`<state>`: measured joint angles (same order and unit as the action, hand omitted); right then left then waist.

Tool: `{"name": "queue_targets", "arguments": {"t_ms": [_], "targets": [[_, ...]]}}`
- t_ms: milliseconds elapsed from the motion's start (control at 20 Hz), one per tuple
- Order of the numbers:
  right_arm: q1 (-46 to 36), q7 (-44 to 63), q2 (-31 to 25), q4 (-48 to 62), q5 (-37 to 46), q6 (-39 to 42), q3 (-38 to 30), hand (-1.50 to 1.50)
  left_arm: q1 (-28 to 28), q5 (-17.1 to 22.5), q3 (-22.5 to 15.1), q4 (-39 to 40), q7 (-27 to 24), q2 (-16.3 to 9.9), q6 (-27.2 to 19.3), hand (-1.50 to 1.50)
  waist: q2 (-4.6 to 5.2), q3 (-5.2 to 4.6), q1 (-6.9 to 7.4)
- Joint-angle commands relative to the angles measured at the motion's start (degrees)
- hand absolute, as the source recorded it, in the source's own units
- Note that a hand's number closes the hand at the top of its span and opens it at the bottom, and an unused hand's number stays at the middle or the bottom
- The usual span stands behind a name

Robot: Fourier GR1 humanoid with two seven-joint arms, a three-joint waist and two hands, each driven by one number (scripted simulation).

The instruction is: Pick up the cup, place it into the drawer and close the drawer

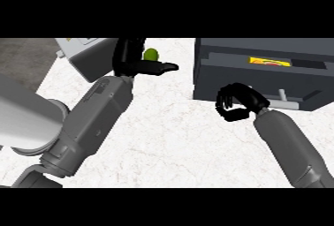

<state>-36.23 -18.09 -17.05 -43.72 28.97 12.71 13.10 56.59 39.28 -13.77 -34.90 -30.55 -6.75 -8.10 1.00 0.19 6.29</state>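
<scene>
- The cup (pixel 151 54) shows as a small green shape near the top of the view, just left of centre, partly hidden behind the left hand (pixel 134 59).
- The left hand is at the cup: its fingers stand just left of the green shape and its thumb juts right below it. I cannot tell whether they are closed round the cup or only touching it.
- The drawer unit (pixel 261 73), a dark box, sits at the far right, well apart from the cup; a handle (pixel 287 100) shows on its near face.
- The right hand (pixel 236 103) hangs just in front of that near face, fingers curled with nothing in them.
- Judgement: the cup lies to the left of the drawer, so its carry runs rightward across the bench; the left hand is far nearer the cup, the right hand nearer the handle.
- The cup's long axis is too hidden to call.
</scene>
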Motion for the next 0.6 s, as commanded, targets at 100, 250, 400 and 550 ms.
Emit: {"name": "queue_targets", "arguments": {"t_ms": [100,250,400,550], "targets": [[-9.54,-6.86,-1.79,12.48,-1.78,-3.50,-6.77,1.50,-4.24,0.82,-0.18,-4.74,2.06,-1.27,1.33,-1.50,0.21,0.10,1.01],[-15.75,-3.30,-3.54,15.09,-2.92,-4.68,-10.07,1.50,-5.49,0.56,-0.48,-5.66,1.88,-3.77,4.30,-1.50,0.84,0.08,3.22],[-16.75,-2.78,-5.26,15.88,-4.80,-5.08,-12.57,1.50,-5.07,0.17,-0.47,-6.18,2.21,-5.36,4.72,-1.50,1.41,0.14,3.90],[-17.62,-2.06,-7.00,16.05,-6.05,-3.07,-13.62,1.50,-7.39,0.22,-1.21,-6.54,2.16,-4.90,6.03,-1.50,1.59,0.08,4.52]]}}
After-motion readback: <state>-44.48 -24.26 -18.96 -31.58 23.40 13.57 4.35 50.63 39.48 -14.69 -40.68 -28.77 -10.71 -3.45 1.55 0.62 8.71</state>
